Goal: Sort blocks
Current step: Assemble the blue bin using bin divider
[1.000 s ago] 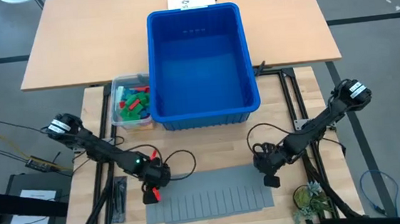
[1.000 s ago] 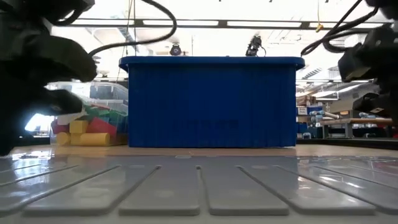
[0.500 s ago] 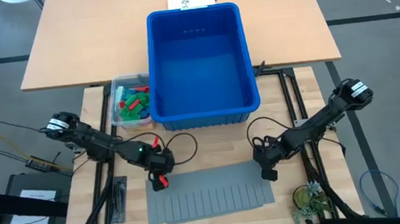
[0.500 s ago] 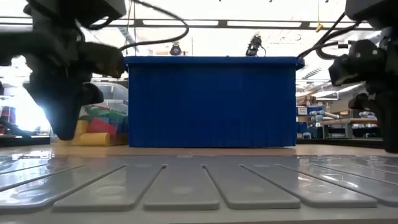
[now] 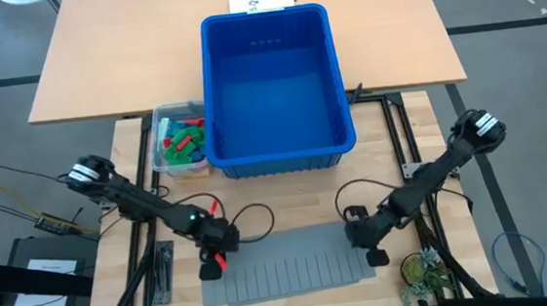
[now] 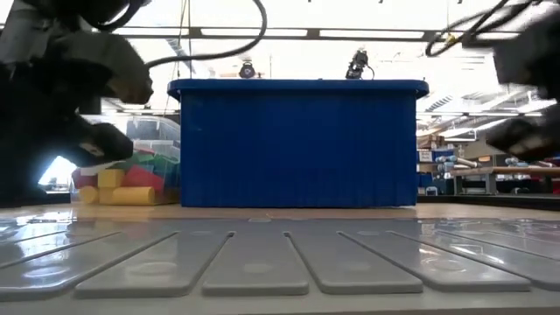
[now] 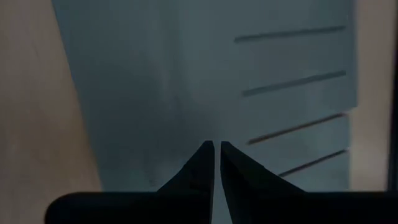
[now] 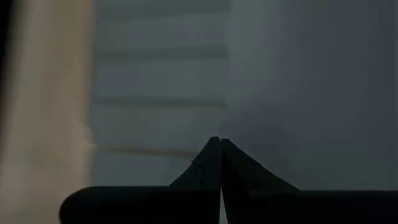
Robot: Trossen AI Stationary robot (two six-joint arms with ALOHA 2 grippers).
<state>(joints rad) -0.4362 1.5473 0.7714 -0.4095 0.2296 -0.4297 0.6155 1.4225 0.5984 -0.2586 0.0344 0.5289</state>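
Both pincers closed and empty over the grey mat, no block yet in hand.

Left pincer (image 5: 209,267) low at the ribbed grey mat (image 5: 292,269)'s left end, right pincer (image 5: 371,253) at its right end, each with tips pressed together on nothing. Blocks (image 5: 182,138) heaped in the small clear tub (image 5: 164,162) beside the blue bin (image 5: 276,84), well apart from both. Best to lift clear of the mat, spread the jaws wide before descending into the tub, and single out one top brick. Hard to tell single bricks apart in the heap; low view masked only at the sides by dark arm bulk.
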